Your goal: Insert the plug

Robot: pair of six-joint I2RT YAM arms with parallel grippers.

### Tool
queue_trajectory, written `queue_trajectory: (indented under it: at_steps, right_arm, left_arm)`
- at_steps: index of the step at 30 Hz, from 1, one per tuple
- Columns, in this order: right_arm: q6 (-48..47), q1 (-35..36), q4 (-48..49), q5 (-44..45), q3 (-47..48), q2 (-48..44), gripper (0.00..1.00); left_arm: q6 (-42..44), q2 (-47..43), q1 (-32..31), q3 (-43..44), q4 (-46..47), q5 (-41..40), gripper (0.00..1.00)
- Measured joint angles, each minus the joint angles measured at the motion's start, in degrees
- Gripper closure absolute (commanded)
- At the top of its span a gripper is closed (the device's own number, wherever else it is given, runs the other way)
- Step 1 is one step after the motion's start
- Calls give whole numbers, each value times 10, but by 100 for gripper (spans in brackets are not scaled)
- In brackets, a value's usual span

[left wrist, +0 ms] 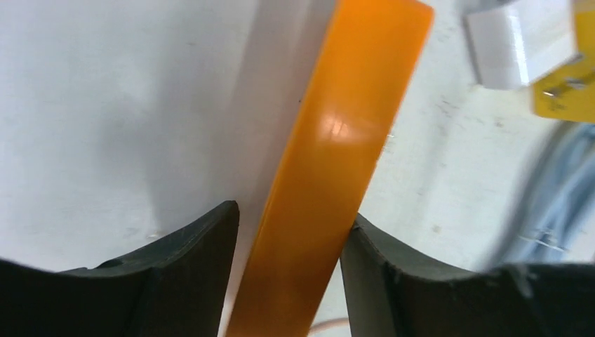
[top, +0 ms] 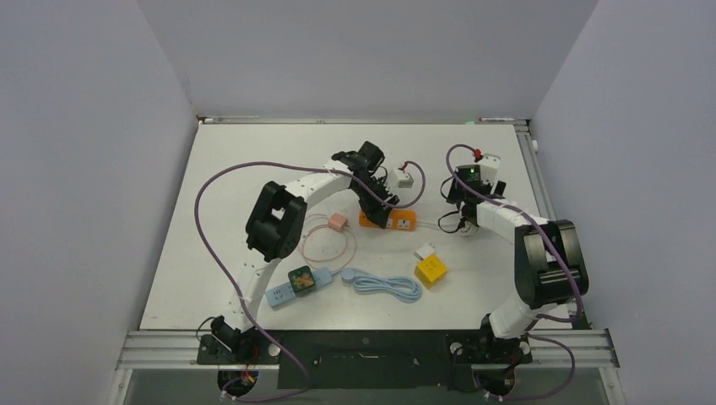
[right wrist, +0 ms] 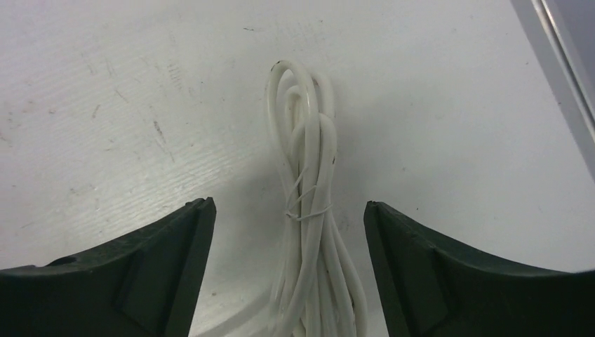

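An orange socket block (top: 397, 220) lies at the table's middle. My left gripper (top: 376, 211) is open and straddles it; in the left wrist view the block (left wrist: 337, 161) runs between the fingers of the gripper (left wrist: 291, 242), the right finger touching it and the left one a small gap away. A white plug (top: 425, 251) lies beside a yellow block (top: 431, 270); both show in the left wrist view, plug (left wrist: 499, 45) and block (left wrist: 572, 81). My right gripper (top: 454, 221) is open over a tied white cable bundle (right wrist: 309, 210), fingers (right wrist: 175, 260) on either side, apart from it.
A pale blue coiled cable (top: 384, 284) lies near the front. A pink adapter (top: 338, 222) with a thin looped cord, a blue strip with a green block (top: 297, 283) and a white adapter (top: 405, 178) lie around. A metal rail (top: 534, 169) edges the table's right side.
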Motion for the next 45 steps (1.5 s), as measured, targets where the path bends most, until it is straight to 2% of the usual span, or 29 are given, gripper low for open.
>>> queue_trajectory:
  at_steps: [5, 8, 11, 13, 15, 20, 26, 31, 33, 38, 39, 40, 42, 45]
  right_arm:
    - [13, -15, 2, -60, 0, -39, 21]
    - [24, -17, 3, -87, 1, -71, 21]
    - [34, -17, 1, -118, 7, -100, 21]
    - [38, -17, 2, -152, 6, -118, 21]
    - [40, -17, 19, -204, -7, -140, 21]
    - [26, -17, 98, -414, -89, -186, 20]
    - [14, -16, 130, -607, -68, -90, 28]
    - [41, -2, 131, -654, -60, -50, 35]
    - [46, 9, 133, -653, -68, -64, 44]
    - [82, 21, 162, -655, -120, -135, 60]
    - [89, 22, 171, -656, -122, -134, 60]
    - [95, 24, 179, -656, -122, -126, 53]
    - [109, 24, 194, -655, -122, -100, 31]
    - [122, 24, 190, -639, -122, -61, 24]
  left_arm:
    - [2, -23, 3, -43, 78, -41, 49]
    - [-16, -20, 10, -42, 90, -25, 62]
    - [-36, 1, 28, -13, 71, 26, 75]
    - [-40, 15, 38, 3, 56, 58, 77]
    - [-41, 18, 44, 5, 42, 81, 77]
    - [-24, 25, 39, 6, -26, 133, 71]
    - [-17, 29, 27, 5, -64, 160, 72]
    - [-47, 40, 35, 5, -59, 190, 72]
    - [-62, 45, 41, 5, -55, 205, 71]
    - [-78, 54, 49, 5, -51, 229, 69]
    - [-80, 55, 50, 5, -51, 231, 68]
    - [-82, 55, 50, 5, -50, 233, 67]
    - [-83, 56, 51, 4, -49, 235, 67]
    - [-89, 56, 51, -1, -43, 239, 68]
